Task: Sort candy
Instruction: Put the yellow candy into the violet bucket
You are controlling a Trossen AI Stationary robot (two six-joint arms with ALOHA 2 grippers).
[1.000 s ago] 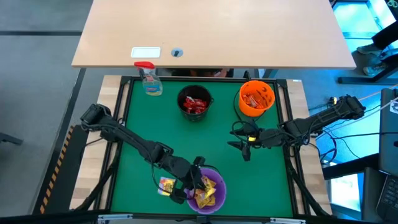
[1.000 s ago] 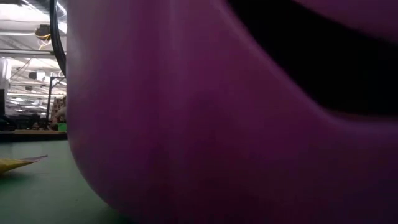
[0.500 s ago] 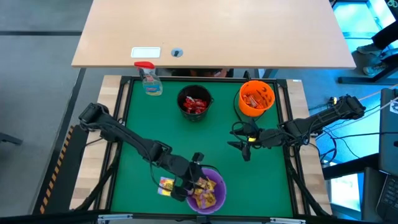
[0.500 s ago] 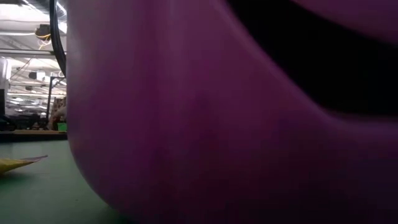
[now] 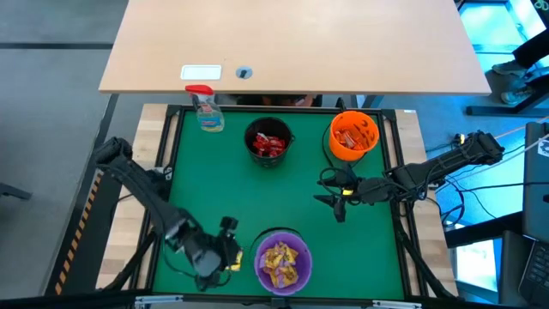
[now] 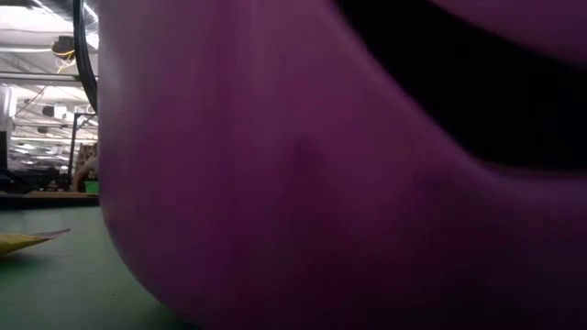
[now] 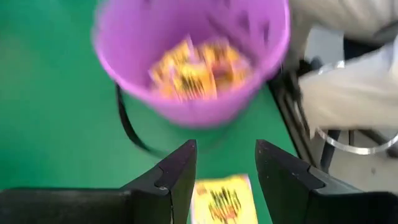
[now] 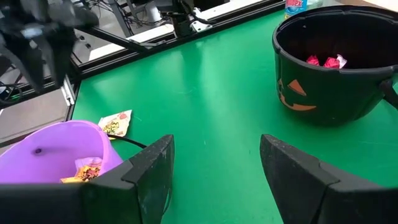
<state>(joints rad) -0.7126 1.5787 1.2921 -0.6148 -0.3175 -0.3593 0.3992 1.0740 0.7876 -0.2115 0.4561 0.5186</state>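
Left gripper spread above a yellow candy beside the purple bowl; right gripper spread mid-worktop.

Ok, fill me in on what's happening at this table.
Candy is being sorted by colour into three buckets. The left gripper is open above a yellow packet lying on the green mat beside the purple bucket, which holds yellow candy. The black bucket holds red pieces, the orange bucket orange ones. The right gripper waits open over bare mat below the orange bucket.
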